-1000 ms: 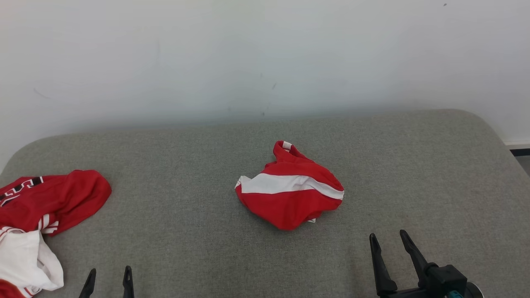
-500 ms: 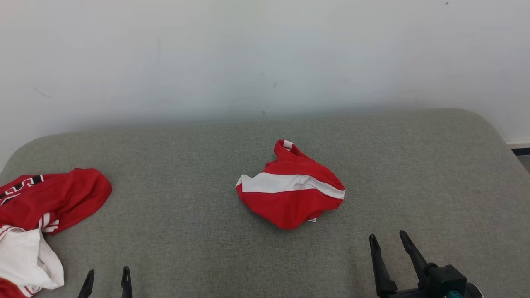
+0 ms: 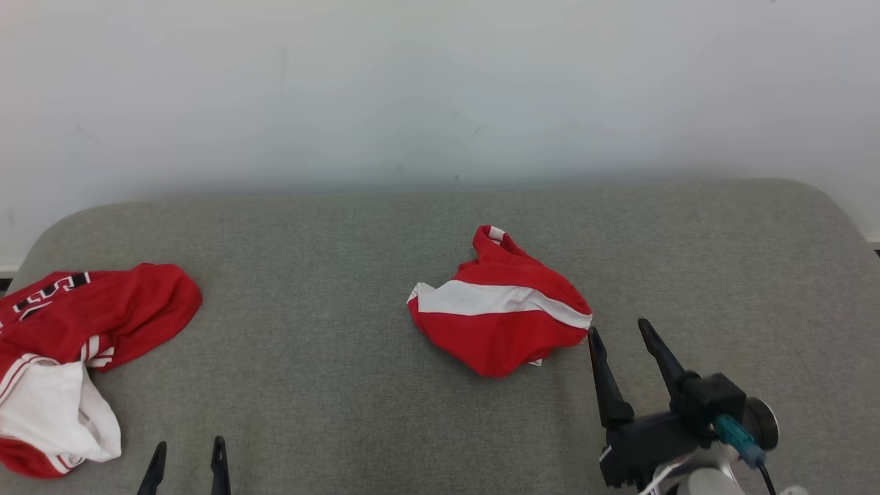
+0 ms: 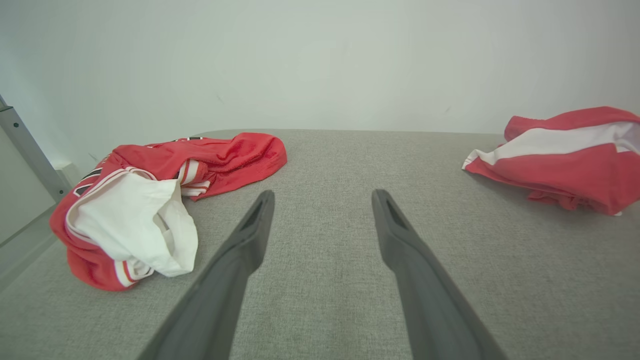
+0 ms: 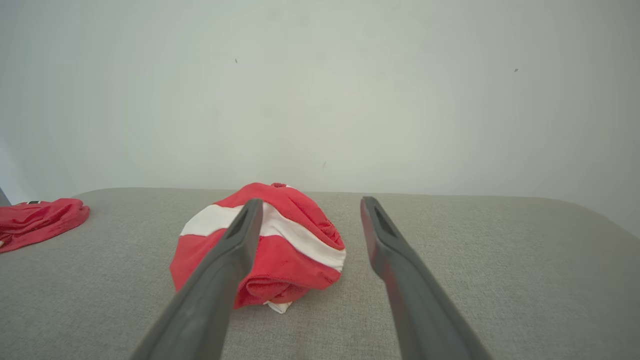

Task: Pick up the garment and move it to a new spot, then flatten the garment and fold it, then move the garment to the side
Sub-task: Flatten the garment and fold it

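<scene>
A crumpled red garment with a white band (image 3: 500, 304) lies in the middle of the grey padded surface (image 3: 330, 227). My right gripper (image 3: 619, 328) stands open just to the right of it, fingertips level with its right edge and apart from the cloth. In the right wrist view the garment (image 5: 295, 242) lies ahead, partly behind my left finger, and the gripper (image 5: 309, 202) holds nothing. My left gripper (image 3: 189, 447) is open at the bottom left, far from the garment. The left wrist view shows that gripper (image 4: 322, 194) empty, with the garment (image 4: 565, 155) at the far right.
A second pile of red and white clothing (image 3: 75, 344) lies at the surface's left edge, also seen in the left wrist view as a heap (image 4: 155, 200). A pale wall (image 3: 440, 89) stands right behind the surface. The surface's corners are rounded.
My right gripper has moved forward and up toward the garment's right edge, more of its wrist now showing. The head camera has shifted slightly, so the whole scene sits a little further right.
</scene>
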You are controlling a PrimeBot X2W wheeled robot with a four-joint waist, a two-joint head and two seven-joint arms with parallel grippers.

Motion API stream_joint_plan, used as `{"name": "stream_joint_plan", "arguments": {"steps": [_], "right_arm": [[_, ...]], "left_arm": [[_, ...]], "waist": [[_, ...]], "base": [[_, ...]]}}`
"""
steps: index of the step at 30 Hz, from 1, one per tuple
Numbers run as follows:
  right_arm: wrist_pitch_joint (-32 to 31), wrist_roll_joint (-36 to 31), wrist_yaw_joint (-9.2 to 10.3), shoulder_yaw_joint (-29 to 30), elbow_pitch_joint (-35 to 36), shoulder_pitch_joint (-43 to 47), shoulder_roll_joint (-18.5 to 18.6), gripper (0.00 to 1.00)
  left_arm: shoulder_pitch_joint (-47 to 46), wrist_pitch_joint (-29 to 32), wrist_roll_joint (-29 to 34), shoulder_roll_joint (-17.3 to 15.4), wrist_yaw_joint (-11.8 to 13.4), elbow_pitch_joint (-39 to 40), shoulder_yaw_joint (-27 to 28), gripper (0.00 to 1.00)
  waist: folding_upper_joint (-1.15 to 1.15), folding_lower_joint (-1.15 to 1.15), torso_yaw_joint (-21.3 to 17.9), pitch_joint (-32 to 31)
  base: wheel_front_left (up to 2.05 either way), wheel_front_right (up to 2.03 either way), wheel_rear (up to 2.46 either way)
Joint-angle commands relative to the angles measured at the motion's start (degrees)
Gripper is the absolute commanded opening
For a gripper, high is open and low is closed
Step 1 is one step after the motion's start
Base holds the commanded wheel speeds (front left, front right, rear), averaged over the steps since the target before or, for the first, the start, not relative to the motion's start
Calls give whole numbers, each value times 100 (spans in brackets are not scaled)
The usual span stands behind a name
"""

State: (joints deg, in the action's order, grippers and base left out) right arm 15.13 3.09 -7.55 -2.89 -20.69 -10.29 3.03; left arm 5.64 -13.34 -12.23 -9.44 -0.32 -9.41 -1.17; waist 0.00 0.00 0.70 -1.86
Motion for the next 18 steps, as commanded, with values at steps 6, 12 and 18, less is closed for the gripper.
{"name": "stream_joint_plan", "arguments": {"steps": [6, 12, 18], "right_arm": [[1, -90, 12, -63, -750, -773, 218, 100], [2, -28, 13, -135, -1791, -1549, 486, 100], [-8, 54, 13, -313, -2914, -2103, 634, 100]], "left_arm": [[-173, -66, -6, 68, -22, -113, -106, 100], [-378, -101, -15, 133, -58, -183, -211, 100], [-590, -142, -34, 157, -124, -350, -280, 100]], "waist": [[0, 0, 270, 158], [0, 0, 525, 459], [0, 0, 698, 656]], "base": [[0, 0, 0], [0, 0, 0], [0, 0, 0]]}}
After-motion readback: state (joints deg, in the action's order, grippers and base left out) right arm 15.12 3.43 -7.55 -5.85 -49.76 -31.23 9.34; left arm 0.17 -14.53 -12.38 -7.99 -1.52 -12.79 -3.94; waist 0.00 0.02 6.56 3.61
